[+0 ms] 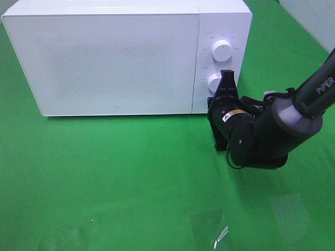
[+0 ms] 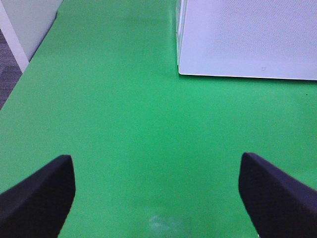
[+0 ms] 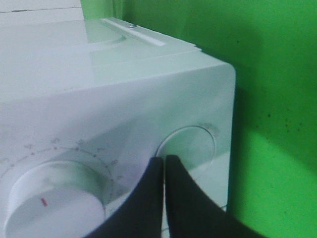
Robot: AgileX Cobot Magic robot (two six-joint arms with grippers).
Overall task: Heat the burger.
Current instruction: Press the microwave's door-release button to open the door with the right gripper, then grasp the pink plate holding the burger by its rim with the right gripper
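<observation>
A white microwave (image 1: 115, 57) is sitting across the upper part of the exterior high frame on the green tabletop (image 1: 131, 178), its door (image 1: 104, 63) lying flush and shut. The burger is not showing in any view, so where it is lying cannot be told. On the control panel at the upper right of the frame, the upper dial (image 1: 222, 50) is standing clear. The lower dial (image 1: 214, 81) is sitting just beside the tips of the right end effector (image 1: 227, 77). The right arm (image 1: 309, 89) is reaching in from the right edge of the frame and pointing its end effector up at the panel's lower part. In the right wrist view its two fingers (image 3: 148, 198) are pressing together with no gap, their tips lying right at the edge of a round button (image 3: 190, 144) near the panel's corner. Whether they are touching it cannot be told. The left end effector (image 2: 154, 166) is appearing only in the left wrist view, its fingers (image 2: 39, 193) standing wide apart over bare green tabletop, with the microwave's corner lying ahead of it
</observation>
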